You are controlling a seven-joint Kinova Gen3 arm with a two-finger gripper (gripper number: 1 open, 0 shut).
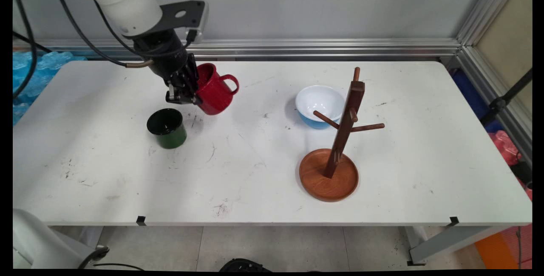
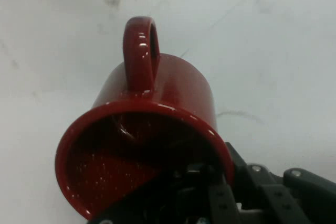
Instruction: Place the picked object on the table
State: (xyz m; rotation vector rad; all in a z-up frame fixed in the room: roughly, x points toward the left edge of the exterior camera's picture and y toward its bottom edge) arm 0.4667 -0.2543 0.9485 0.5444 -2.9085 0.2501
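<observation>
Gripping red mug (image 1: 216, 91) rim, gripper (image 1: 183, 93) beside green cup (image 1: 167, 128).

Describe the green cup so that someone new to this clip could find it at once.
Start at the white table and go to its left half, where the gripper holds a red mug tilted above the surface. Just in front of that mug stands the green cup, upright on the table. Unlike the mug, it is dark green, shows no handle, and is not held.

A scuffed white table (image 1: 255, 182) stands before a plain grey wall (image 1: 323, 8) edged with aluminium rails (image 1: 323, 47). Pale floor tiles (image 1: 272, 246) show beneath it, and crumpled blue plastic (image 1: 38, 74) lies off its left end.
</observation>
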